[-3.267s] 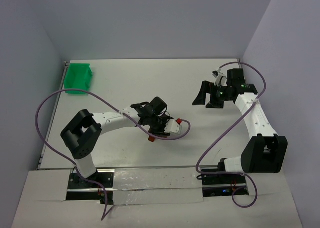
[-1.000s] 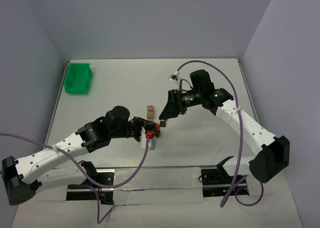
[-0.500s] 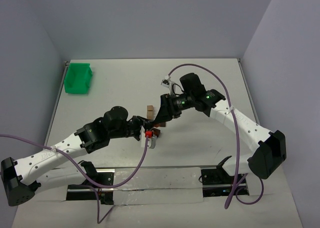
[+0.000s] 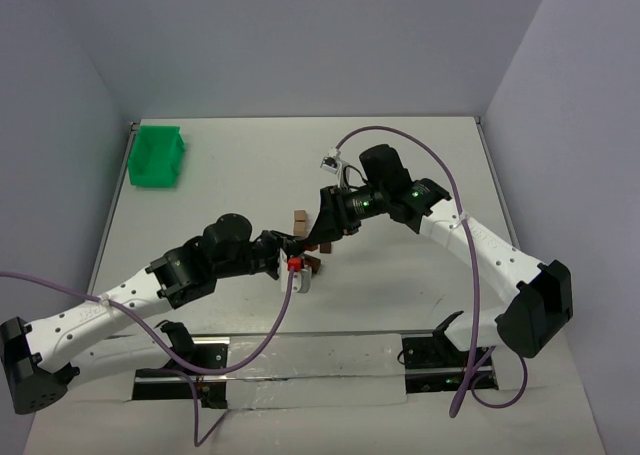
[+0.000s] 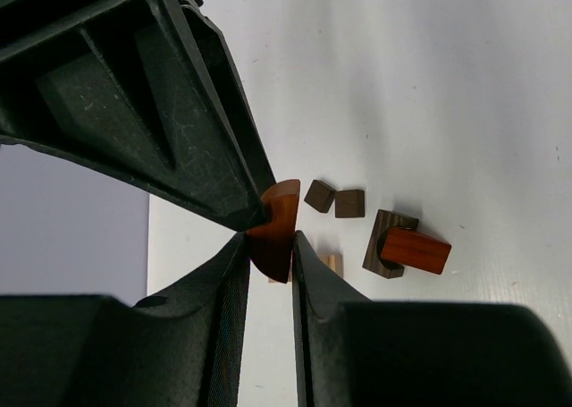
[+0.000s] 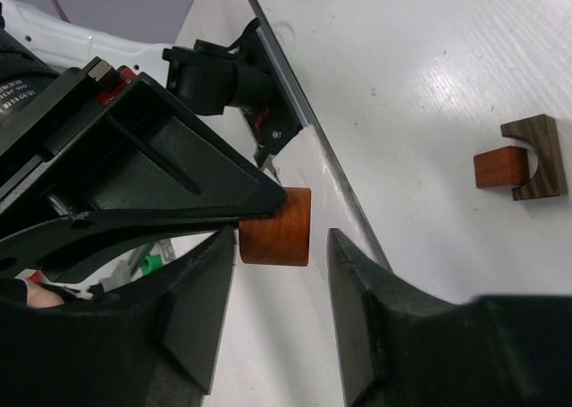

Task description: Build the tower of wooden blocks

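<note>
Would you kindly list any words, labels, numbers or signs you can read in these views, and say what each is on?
None can be read.
Faint white print on the black housing at the left edge of the right wrist view: too small and cropped to read.

Your left gripper (image 4: 300, 262) and right gripper (image 4: 322, 237) meet tip to tip among small wooden blocks (image 4: 299, 218) at mid-table (image 4: 230, 175); the green tray (image 4: 157, 155) sits far left.
</note>
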Controlling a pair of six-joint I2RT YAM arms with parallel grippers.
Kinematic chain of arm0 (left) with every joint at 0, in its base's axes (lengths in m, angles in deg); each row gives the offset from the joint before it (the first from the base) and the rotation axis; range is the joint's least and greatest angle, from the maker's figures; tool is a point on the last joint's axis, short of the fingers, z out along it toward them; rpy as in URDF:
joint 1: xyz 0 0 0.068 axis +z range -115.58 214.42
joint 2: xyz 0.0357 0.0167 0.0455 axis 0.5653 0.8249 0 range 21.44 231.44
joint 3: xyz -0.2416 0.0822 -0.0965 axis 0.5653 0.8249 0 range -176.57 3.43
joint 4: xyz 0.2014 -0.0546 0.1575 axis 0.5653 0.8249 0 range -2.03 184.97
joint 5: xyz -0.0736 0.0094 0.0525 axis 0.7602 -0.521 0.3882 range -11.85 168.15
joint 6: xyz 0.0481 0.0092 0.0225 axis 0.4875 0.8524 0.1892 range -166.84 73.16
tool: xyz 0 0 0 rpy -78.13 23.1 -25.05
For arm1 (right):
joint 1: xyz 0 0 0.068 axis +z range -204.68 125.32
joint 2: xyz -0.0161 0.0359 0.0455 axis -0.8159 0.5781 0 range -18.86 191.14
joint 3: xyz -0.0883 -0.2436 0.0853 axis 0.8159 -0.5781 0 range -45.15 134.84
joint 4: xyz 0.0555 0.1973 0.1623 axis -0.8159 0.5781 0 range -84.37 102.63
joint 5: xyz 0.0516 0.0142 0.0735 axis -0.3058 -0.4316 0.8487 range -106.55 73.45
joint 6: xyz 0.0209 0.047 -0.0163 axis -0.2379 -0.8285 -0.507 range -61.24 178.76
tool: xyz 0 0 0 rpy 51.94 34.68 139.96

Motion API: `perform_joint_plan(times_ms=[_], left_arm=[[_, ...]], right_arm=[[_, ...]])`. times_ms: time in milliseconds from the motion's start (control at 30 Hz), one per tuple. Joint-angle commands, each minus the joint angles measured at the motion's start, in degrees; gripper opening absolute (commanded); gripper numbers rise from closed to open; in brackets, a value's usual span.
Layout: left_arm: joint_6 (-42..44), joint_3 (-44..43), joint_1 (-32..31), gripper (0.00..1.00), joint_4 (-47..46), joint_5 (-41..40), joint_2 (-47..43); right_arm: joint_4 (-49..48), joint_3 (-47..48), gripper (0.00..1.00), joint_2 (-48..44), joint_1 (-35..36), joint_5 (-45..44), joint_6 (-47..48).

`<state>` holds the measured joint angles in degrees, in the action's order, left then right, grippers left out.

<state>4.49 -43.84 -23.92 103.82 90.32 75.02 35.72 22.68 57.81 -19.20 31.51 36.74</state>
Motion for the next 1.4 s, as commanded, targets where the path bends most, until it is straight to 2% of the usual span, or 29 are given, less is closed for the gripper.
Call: perform_joint_plan(times_ms=[0,167,433,567,700,867,1000,1367], left_arm=[[-0.6,0.1,-0.1,0.00,-3.8,0.0,-1.2],[-0.4,-0.3,-0.1,0.00,-3.6,0.0,-0.8],[-0.5,-0.2,-0.1,0.00,-3.9,0.0,-0.4],[-0.5,0.0,-0.1,0.00,-4.0,0.0,-0.5],[-0.5,0.1,-0.1,0.00,-3.7,-0.2,-0.5],[-0.4,0.2,-0.1,0.00,-3.5,-0.2,-0.6],[-0.5,0.1,-0.1,0.00,-3.7,-0.3,-0.3],[-1.9,-1.0,0.0,0.00,-4.3,-0.5,0.4]], right_arm=[[-1.4,0.6,0.59,-1.1,0.2,1.4,0.0],[-1.9,0.6,0.62,-1.0,0.2,1.7,-0.1],[-2.4,0.5,0.45,-1.2,0.3,3.4,-0.1],[-2.5,0.2,0.48,-1.3,0.4,3.8,0.2],[-2.2,0.0,0.60,-1.5,0.6,4.0,0.3],[-2.3,0.0,0.67,-1.7,0.6,4.8,0.2],[-2.4,-0.2,0.67,-1.7,0.7,4.9,0.2],[-3.1,-1.7,0.55,-1.3,1.1,4.5,1.0]])
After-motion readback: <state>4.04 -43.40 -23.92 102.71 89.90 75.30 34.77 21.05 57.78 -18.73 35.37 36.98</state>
